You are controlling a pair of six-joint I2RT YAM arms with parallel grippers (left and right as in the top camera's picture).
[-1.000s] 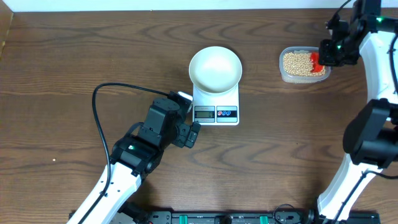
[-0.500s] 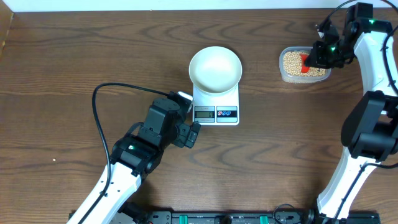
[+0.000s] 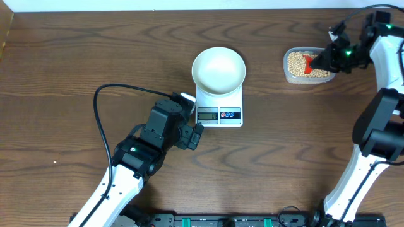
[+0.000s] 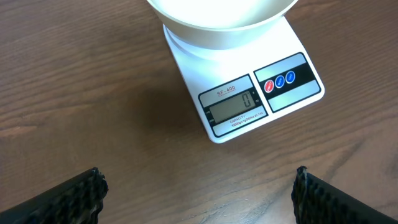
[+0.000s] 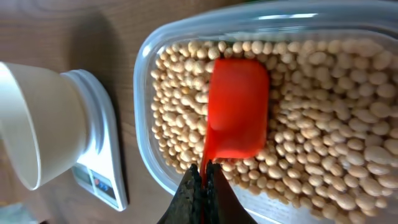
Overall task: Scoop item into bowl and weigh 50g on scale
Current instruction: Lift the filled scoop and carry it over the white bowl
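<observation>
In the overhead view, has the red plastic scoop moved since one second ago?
Yes. The red plastic scoop has shifted left, from the right end of the clear plastic tub toward its middle, above the pale-tan beans.

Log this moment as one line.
right jaws: shut on red scoop, over beans | left jaws: open | bowl: empty, on scale

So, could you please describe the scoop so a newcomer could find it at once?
Look to the far right of the wooden table, where a clear plastic tub holds pale tan beans. Resting on those beans is the scoop, its handle pinched by the right gripper; it is the only bright red thing among them.
</observation>
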